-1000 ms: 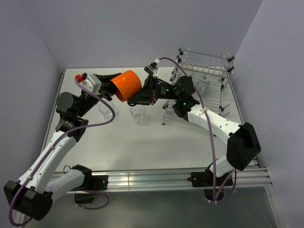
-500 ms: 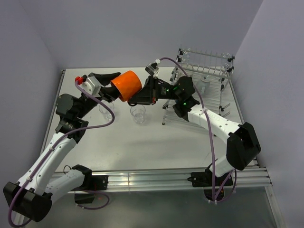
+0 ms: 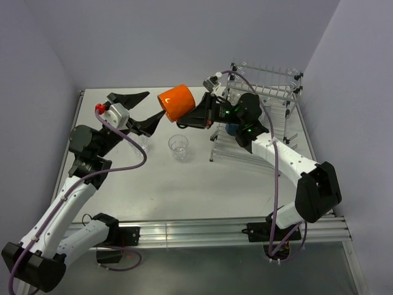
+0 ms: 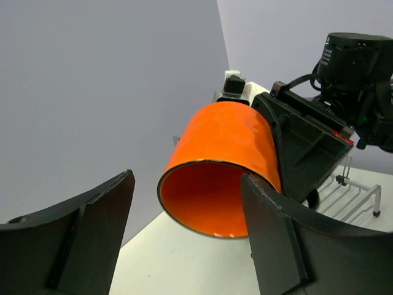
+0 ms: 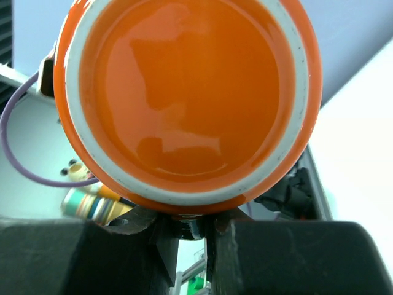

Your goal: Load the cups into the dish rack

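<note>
The orange mug [image 3: 177, 102] hangs in the air, tilted, between my two grippers. My right gripper [image 3: 196, 115] is shut on its handle; in the right wrist view the mug's glossy base [image 5: 184, 98] fills the frame above the closed fingers [image 5: 258, 258]. My left gripper [image 3: 139, 111] stands open just left of the mug and does not touch it. In the left wrist view the mug's open mouth [image 4: 215, 196] faces me beyond the spread fingers [image 4: 104, 227]. A clear glass tumbler [image 3: 178, 147] stands upright on the table. The dish rack [image 3: 279, 86] is at the back right.
A blue mug [image 3: 231, 129] shows in the rack behind my right arm. The left arm's purple cable [image 3: 132, 163] loops over the table on the left. The walls close in behind and to the right of the rack [image 4: 359, 190].
My left gripper has opened and released the orange mug. My right gripper, holding the mug, has carried it to the right, toward the rack.
</note>
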`<state>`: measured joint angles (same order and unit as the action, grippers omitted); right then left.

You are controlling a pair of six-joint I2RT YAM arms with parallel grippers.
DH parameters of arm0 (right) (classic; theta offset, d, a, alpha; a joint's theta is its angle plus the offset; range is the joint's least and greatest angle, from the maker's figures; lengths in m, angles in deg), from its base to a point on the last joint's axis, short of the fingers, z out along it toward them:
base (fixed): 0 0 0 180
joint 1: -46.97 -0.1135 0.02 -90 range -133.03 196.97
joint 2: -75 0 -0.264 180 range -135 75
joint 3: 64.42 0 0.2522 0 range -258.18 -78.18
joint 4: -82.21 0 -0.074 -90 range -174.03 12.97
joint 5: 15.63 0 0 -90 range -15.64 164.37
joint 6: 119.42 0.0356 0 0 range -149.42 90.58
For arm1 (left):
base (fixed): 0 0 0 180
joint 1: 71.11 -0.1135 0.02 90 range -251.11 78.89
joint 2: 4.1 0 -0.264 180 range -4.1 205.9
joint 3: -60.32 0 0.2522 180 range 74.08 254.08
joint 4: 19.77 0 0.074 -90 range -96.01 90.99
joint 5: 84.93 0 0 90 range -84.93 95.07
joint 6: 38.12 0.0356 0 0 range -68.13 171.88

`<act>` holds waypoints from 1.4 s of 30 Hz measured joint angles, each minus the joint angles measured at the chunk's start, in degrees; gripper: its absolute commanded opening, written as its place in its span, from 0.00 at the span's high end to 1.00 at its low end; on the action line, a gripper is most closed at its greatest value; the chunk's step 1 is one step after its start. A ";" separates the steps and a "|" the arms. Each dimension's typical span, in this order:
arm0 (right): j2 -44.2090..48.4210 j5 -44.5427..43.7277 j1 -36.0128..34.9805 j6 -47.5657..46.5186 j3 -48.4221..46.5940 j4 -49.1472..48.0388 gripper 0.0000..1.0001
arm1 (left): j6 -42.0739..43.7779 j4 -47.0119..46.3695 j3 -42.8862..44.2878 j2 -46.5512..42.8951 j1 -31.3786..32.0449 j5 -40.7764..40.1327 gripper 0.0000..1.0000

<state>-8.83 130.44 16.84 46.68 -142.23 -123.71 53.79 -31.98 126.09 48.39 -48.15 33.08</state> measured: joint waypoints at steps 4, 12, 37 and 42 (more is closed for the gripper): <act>2.62 -0.09 3.30 -5.25 0.83 7.02 1.00 | 0.81 2.05 -1.53 -3.04 0.07 -0.92 0.18; 14.36 -2.40 14.58 -26.64 5.27 31.04 1.00 | -0.68 14.93 -1.84 -5.70 0.13 -4.22 0.10; 21.09 -45.53 32.28 -81.11 7.19 76.94 1.00 | -11.98 50.93 18.25 17.38 0.11 -13.38 0.01; 16.13 -49.92 32.28 -82.27 7.41 73.57 1.00 | -14.29 51.39 19.47 18.01 0.11 -16.90 0.01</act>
<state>7.30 80.52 49.13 -35.59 -134.82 -50.14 39.49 19.40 145.56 66.40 -48.04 16.18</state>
